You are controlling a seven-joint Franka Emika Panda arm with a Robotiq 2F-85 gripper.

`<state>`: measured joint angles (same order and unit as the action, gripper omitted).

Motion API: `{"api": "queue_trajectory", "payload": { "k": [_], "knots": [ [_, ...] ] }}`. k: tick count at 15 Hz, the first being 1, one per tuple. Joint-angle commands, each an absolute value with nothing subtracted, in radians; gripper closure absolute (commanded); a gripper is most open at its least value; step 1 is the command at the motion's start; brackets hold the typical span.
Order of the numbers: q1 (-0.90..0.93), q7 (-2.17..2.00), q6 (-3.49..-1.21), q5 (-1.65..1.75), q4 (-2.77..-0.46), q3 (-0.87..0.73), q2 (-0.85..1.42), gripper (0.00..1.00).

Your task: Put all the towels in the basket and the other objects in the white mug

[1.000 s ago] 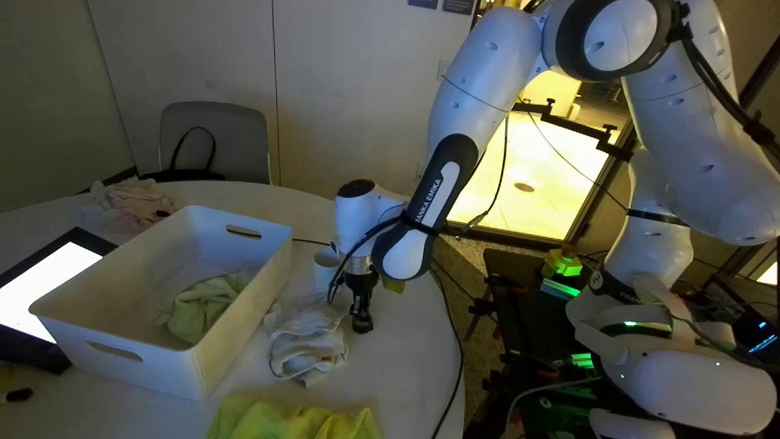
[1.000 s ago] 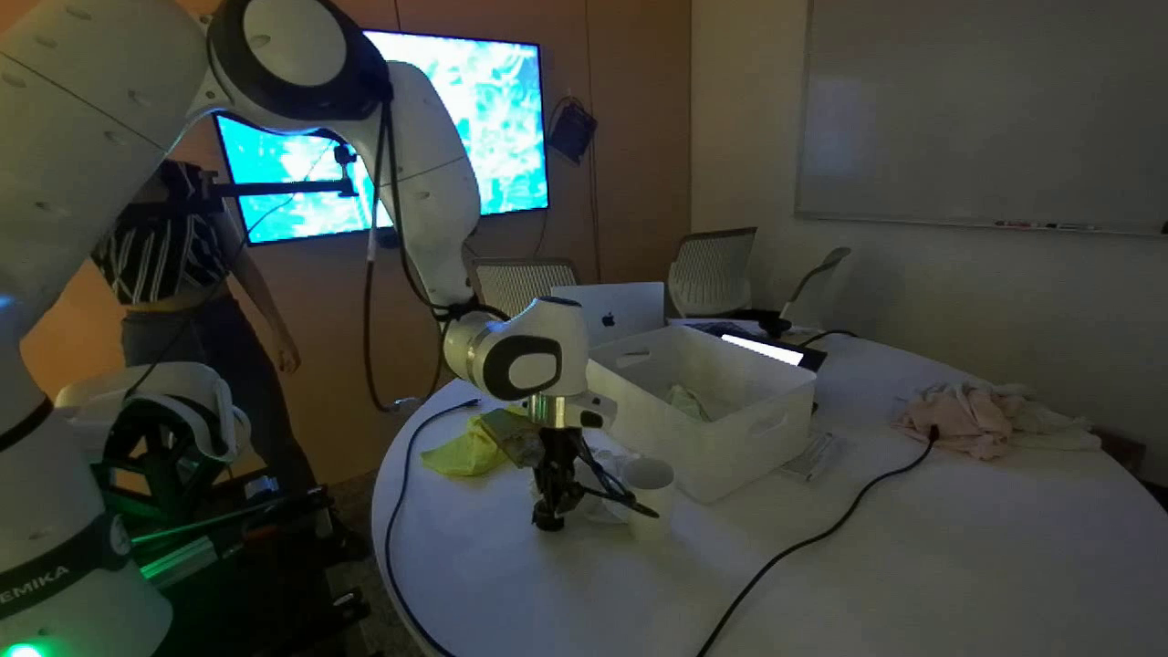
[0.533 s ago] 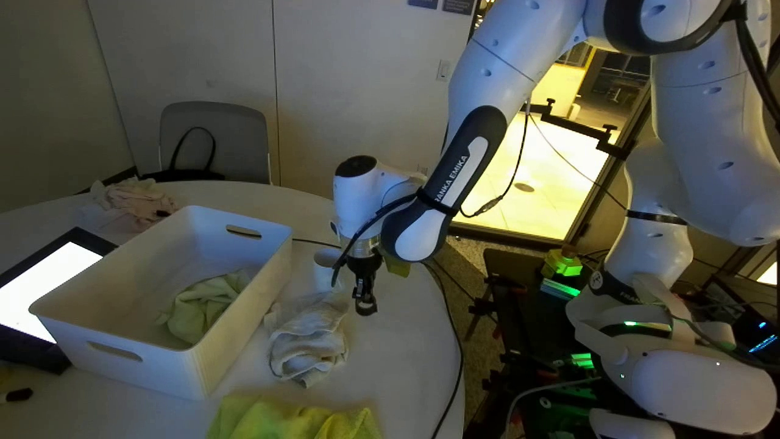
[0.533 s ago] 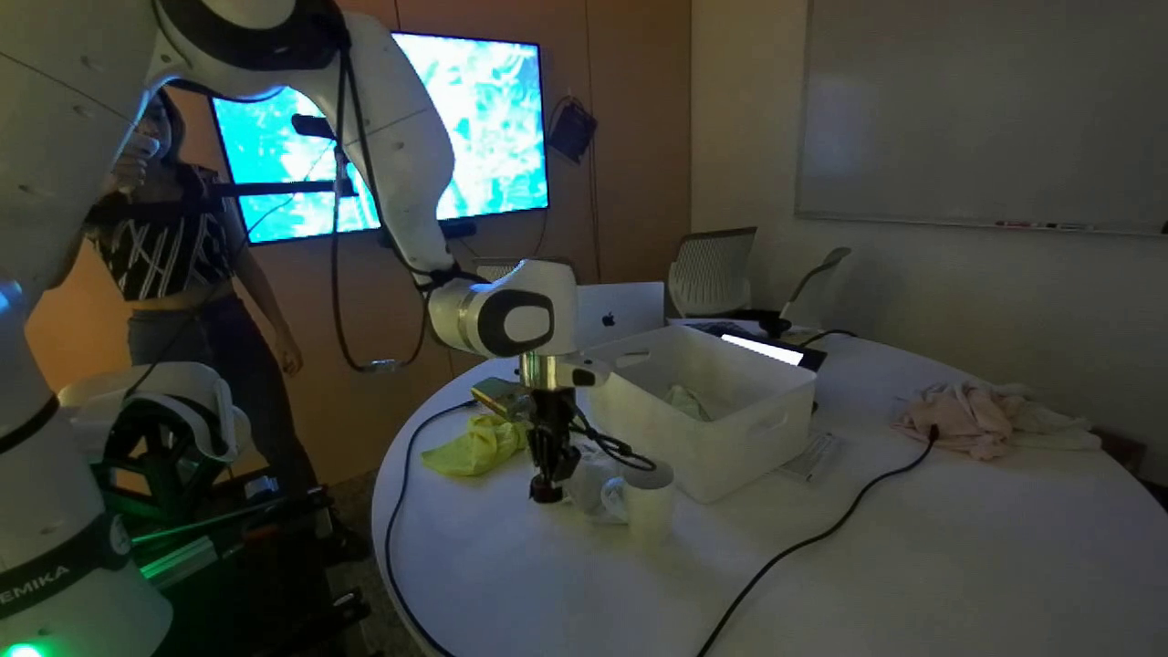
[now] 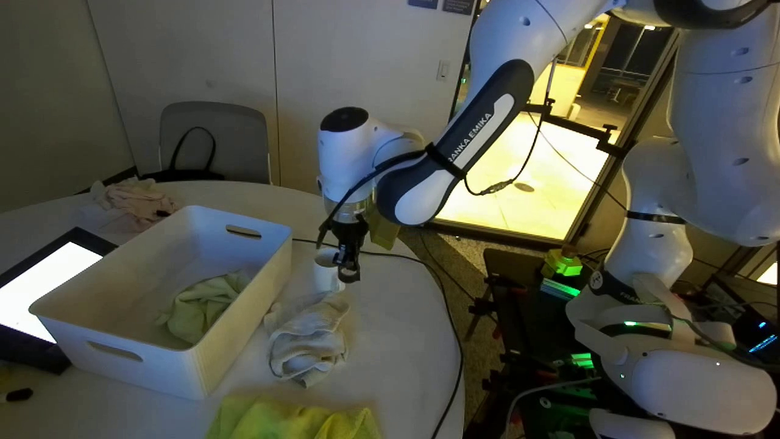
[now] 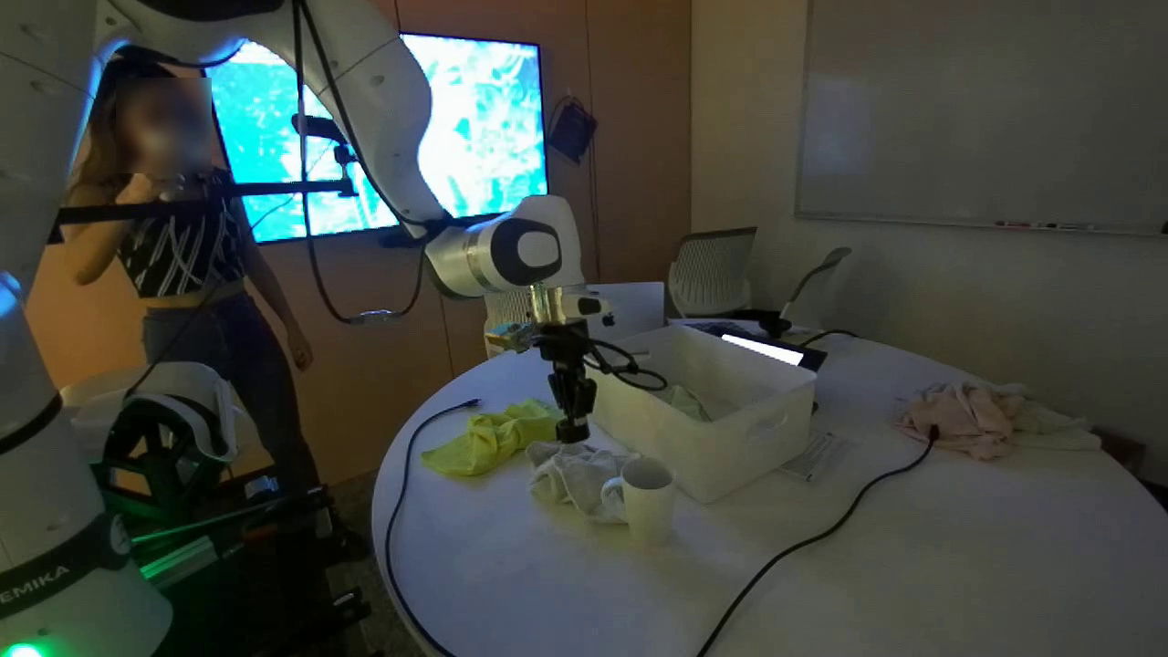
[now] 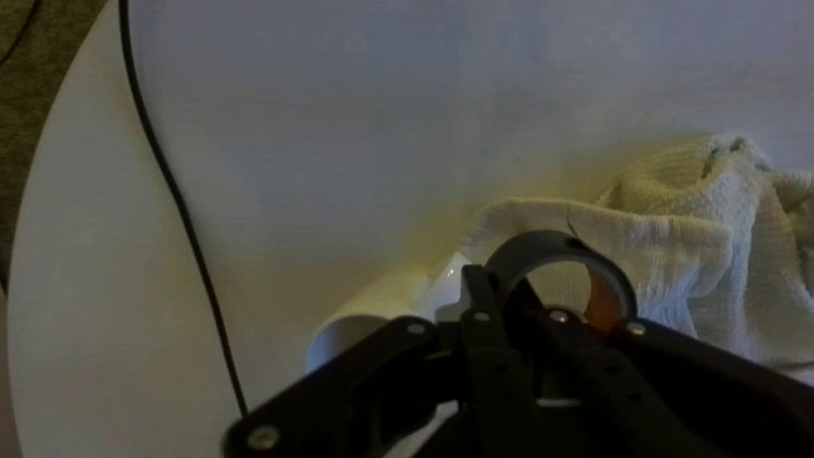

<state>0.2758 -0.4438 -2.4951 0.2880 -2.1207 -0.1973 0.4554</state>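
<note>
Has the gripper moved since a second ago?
Yes, up: in an exterior view, the gripper now ends higher in frame than the white mug; earlier, its end was level with it.

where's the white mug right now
In an exterior view, the white mug stands upright on the table, just right of the whitish-grey towel and nearer the camera than the basket.

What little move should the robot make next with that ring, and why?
I think it should carry the grey ring across until it's over the white mug. The ring isn't cloth, so it seems to belong in there. The gripper is pinching it in the air, off to one side of the mug, which stands upright, opening up.
</note>
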Motion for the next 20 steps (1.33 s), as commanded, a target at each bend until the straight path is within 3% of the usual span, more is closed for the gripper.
{"api": "queue_trajectory", "payload": {
  "k": [1,20],
  "knots": [
    [0.272,-0.567,-2.445,0.323,-2.025,-0.213,0.479,0.98],
    [0.158,-0.772,-2.389,0.271,-1.741,-0.235,0.750,0.98]
  ]
}}
